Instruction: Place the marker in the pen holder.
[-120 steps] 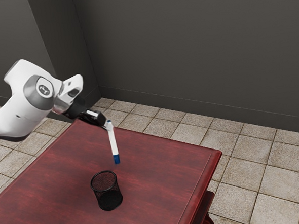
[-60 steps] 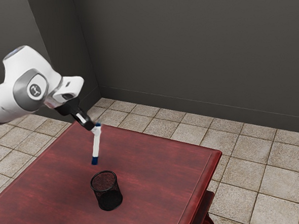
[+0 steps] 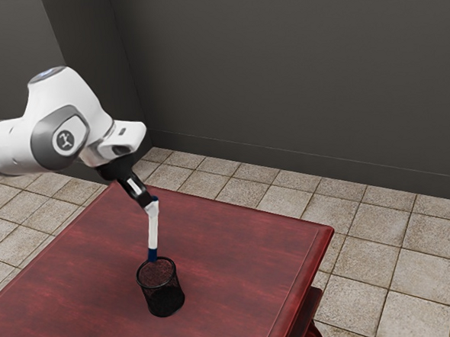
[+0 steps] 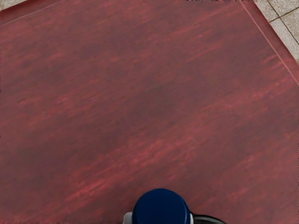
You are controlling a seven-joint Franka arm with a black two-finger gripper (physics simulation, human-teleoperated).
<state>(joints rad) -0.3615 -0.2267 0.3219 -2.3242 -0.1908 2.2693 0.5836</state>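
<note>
The marker [image 3: 153, 230] hangs nearly upright, left of centre in the exterior view, blue end down by the pen holder's [image 3: 164, 296] rim; whether they touch, I cannot tell. The hand [image 3: 150, 207] is closed on its upper part. The black mesh holder stands lower left on the red tabletop [image 3: 231, 267]; tiled floor [image 3: 415, 279] lies lower right.

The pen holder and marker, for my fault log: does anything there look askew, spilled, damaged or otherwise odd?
Nothing stands out. The black mesh pen holder stands upright on the red table, and the marker hangs from the gripper with only a slight tilt. Neither looks damaged.
</note>
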